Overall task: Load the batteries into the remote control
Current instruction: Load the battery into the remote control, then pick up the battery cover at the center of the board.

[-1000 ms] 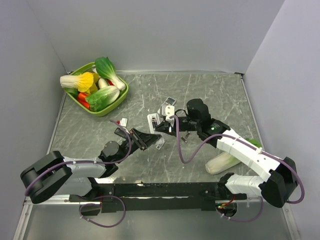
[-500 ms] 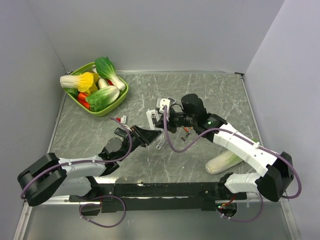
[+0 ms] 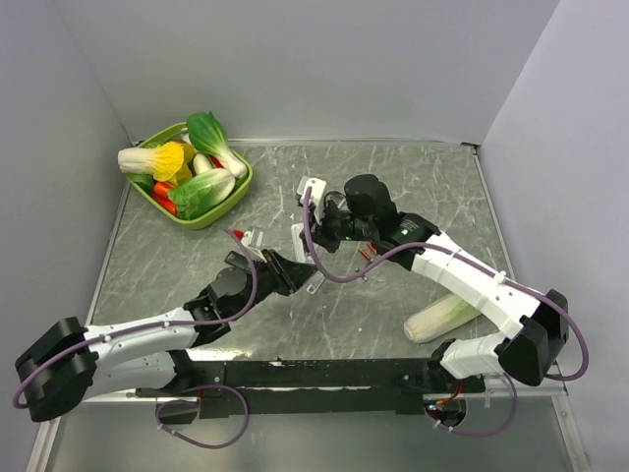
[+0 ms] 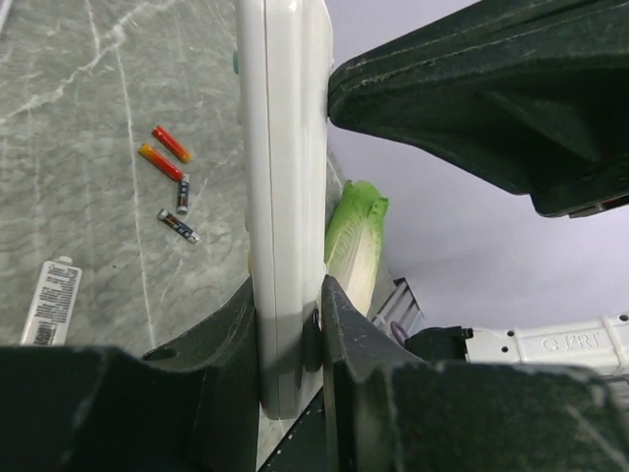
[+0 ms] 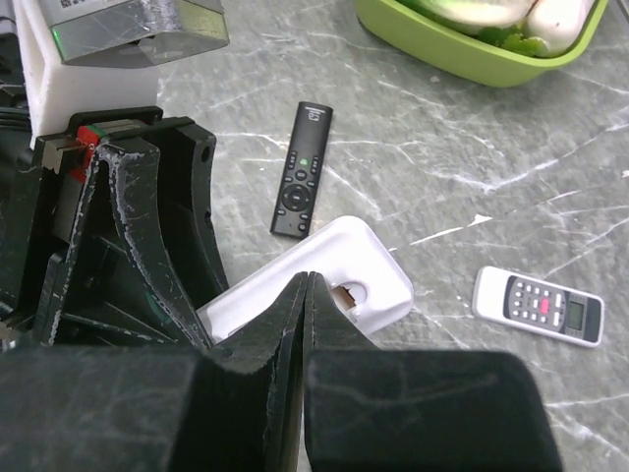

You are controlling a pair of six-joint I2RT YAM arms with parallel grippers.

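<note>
My left gripper [image 4: 290, 295] is shut on the white remote control [image 4: 285, 147] and holds it on its long edge above the table. Its open battery bay [image 5: 344, 293] shows in the right wrist view. My right gripper [image 5: 308, 285] hangs just over that bay, fingers pressed together with nothing visible between them. From above, the two grippers meet mid-table: left [image 3: 293, 268], right [image 3: 316, 246]. Several batteries lie loose on the marble: two orange-red ones [image 4: 172, 144] [image 4: 160, 162] and two dark ones [image 4: 183, 194] [image 4: 178, 225].
A black remote [image 5: 302, 169] and a small white remote with buttons [image 5: 539, 306] lie on the table. A white labelled piece [image 4: 51, 303] lies near the batteries. A green bowl of vegetables [image 3: 236, 187] stands back left. A cabbage [image 3: 442, 317] lies front right.
The right arm has moved slightly back above the held remote, and its fingers have come together. The left gripper has turned a little in place with the remote.
</note>
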